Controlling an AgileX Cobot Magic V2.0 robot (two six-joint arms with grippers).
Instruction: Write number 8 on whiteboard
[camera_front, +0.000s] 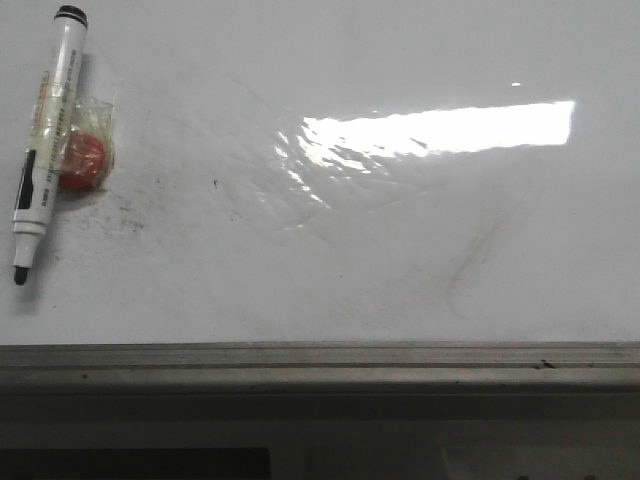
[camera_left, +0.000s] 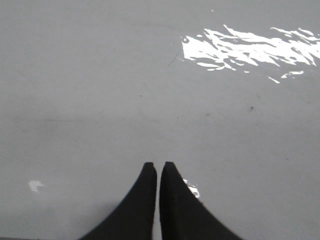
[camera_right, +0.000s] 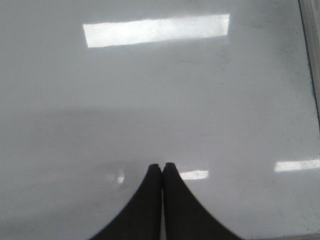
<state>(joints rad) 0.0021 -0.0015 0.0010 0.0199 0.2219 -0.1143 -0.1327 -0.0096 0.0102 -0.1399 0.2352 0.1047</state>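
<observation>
Since no number 8 is drawn anywhere on the whiteboard (camera_front: 400, 250), the task stands at its first step. The uncapped marker (camera_front: 45, 140) lies at the board's far left, taped to a red magnet (camera_front: 83, 160). Left gripper (camera_left: 158, 166) and right gripper (camera_right: 161, 166) hover pressed together, empty. Next, a gripper must spread its fingers and take the marker.

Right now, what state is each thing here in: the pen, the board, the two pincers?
Marker: lying on the board at its left, uncapped, black tip bare, not held.
Red magnet: beside the marker, touching it, under clear tape.
Whiteboard: no number 8 drawn; only faint grey smudges and glare.
Left pincer: shut, holding nothing.
Right pincer: shut, holding nothing.
</observation>
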